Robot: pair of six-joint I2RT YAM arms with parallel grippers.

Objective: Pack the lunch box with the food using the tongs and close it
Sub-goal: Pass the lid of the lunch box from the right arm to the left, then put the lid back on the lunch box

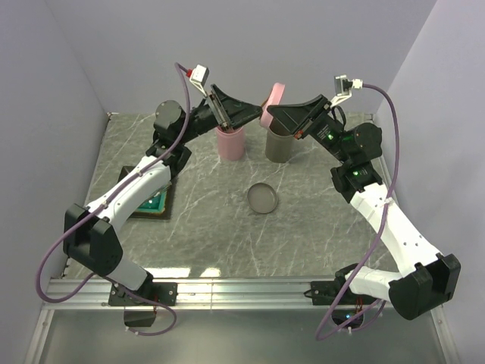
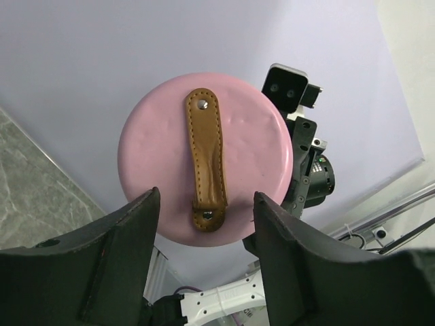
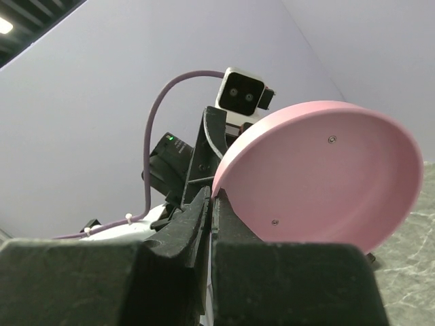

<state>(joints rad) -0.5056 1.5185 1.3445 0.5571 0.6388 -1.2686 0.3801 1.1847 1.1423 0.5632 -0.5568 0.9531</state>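
My right gripper (image 1: 271,111) (image 3: 212,193) is shut on the rim of the lunch box's round pink lid (image 1: 273,95) (image 3: 326,170) and holds it on edge in the air at the back of the table. The lid's top (image 2: 251,156) with its brown leather strap (image 2: 206,159) faces my left gripper (image 1: 258,114) (image 2: 206,197). That gripper is open, with a jaw on either side just short of the lid's lower edge. Below stand a pink tub (image 1: 230,142) and a grey tub (image 1: 278,145). The food and the tongs are out of view.
A round grey lid (image 1: 263,199) lies flat on the marble table. A teal square tray (image 1: 155,203) sits at the left, mostly hidden under my left arm. Lilac walls close in the back and both sides. A metal rail (image 1: 242,287) runs along the near edge.
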